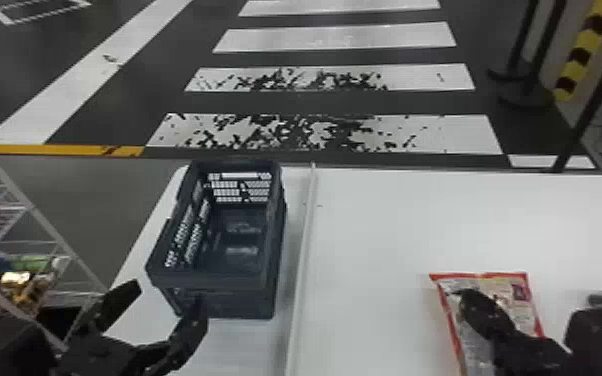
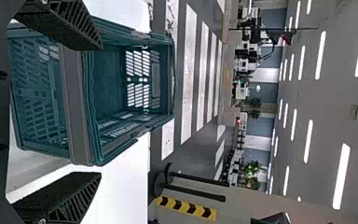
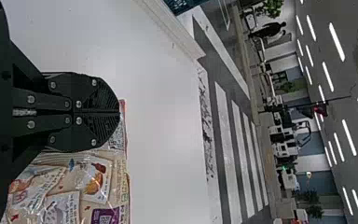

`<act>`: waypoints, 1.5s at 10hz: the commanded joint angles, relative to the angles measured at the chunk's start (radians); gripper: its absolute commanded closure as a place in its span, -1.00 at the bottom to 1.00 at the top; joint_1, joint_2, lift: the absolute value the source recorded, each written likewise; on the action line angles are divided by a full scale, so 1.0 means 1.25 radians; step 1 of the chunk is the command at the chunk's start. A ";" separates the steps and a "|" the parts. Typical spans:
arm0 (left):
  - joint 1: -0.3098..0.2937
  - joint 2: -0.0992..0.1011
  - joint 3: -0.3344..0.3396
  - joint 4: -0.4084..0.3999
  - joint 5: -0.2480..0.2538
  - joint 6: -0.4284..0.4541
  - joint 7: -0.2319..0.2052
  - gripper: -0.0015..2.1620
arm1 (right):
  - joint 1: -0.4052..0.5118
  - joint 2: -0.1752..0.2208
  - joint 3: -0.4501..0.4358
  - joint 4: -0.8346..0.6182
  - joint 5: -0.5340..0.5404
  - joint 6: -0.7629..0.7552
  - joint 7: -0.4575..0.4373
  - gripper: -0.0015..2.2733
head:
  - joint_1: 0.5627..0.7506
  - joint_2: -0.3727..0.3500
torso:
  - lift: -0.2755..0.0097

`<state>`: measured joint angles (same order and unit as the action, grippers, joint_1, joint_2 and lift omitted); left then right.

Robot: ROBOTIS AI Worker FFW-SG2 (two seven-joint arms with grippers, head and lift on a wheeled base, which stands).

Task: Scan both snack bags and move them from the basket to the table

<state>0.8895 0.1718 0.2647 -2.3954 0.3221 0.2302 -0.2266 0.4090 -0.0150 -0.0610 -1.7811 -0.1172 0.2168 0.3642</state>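
The snack bag point(image 1: 520, 300) was a glossy, crinkled plastic-film pouch, roughly rectangular, with red edging, printed pale panels and a small purple square bearing a code. It was at the right part of the table point(image 1: 390, 220), partly covered by the right claw point(image 1: 467, 300). That claw was clenched, its rounded, ribbed black tips meeting; whether film was caught between them, or whether the bag rested fully on the surface, I could not tell.

The basket point(image 1: 215, 280), a deep blue-grey plastic crate with lattice-pierced walls and a thick rim, stood upright on the left part of the table. The left claw point(image 1: 167, 300) was released, its tapering, ribbed fingers spread wide near the basket's close end.

The tabletop was smooth, matte white, divided by a slim raised pale strip point(image 1: 302, 260) running just beside the basket. At the left stood a white wire rack point(image 1: 25, 205) holding colourful packages.

Beyond, the dark floor point(image 1: 130, 100) carried flat white crosswalk bars point(image 1: 350, 37), the closer ones flaked and scuffed, and a yellow line point(image 1: 65, 149). Black posts point(image 1: 545, 45) on round bases stood by a yellow-and-black striped pole point(image 1: 585, 47). Farther back were leafy plants point(image 2: 251, 175) and a grey ceiling with long strip lights point(image 2: 341, 175).
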 commanded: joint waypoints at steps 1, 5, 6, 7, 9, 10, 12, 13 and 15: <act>-0.007 0.001 0.001 0.014 0.000 -0.013 0.000 -0.97 | -0.014 0.000 -0.008 0.014 0.003 0.005 -0.004 0.98 | 0.41 0.43 | 0.24; -0.017 0.001 -0.002 0.020 0.000 -0.010 -0.002 -0.97 | -0.031 0.000 -0.041 0.041 0.002 0.010 -0.009 0.98 | 0.41 0.34 | 0.24; -0.018 0.001 -0.002 0.020 0.000 -0.010 -0.002 -0.97 | -0.030 0.000 -0.047 0.038 -0.003 0.015 -0.008 0.98 | 0.41 0.31 | 0.24; -0.019 0.001 -0.002 0.020 0.000 -0.010 -0.002 -0.97 | -0.023 0.000 -0.048 0.028 -0.009 0.013 -0.008 0.98 | 0.41 0.29 | 0.24; -0.024 0.001 -0.002 0.022 0.000 -0.010 0.000 -0.97 | 0.005 0.000 -0.047 -0.026 -0.029 0.015 -0.007 0.98 | 0.41 0.28 | 0.24; -0.028 0.001 -0.002 0.024 0.000 -0.010 0.000 -0.97 | 0.019 0.000 -0.052 -0.056 -0.035 0.015 -0.008 0.98 | 0.41 0.29 | 0.24; -0.039 0.002 -0.011 0.035 0.000 -0.010 0.000 -0.97 | 0.037 0.000 -0.091 -0.087 -0.056 0.013 -0.008 0.98 | 0.41 0.28 | 0.24; -0.046 0.004 -0.013 0.041 0.000 -0.010 0.000 -0.97 | 0.040 -0.002 -0.123 -0.098 -0.065 0.022 -0.005 0.98 | 0.41 0.23 | 0.24; -0.064 0.007 -0.018 0.061 0.000 -0.010 0.000 -0.97 | 0.061 -0.004 -0.181 -0.134 -0.063 0.022 0.007 0.10 | 0.41 0.09 | 0.24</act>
<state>0.8157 0.1800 0.2444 -2.3252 0.3221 0.2172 -0.2269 0.4788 -0.0194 -0.2668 -1.9378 -0.1970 0.2450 0.3727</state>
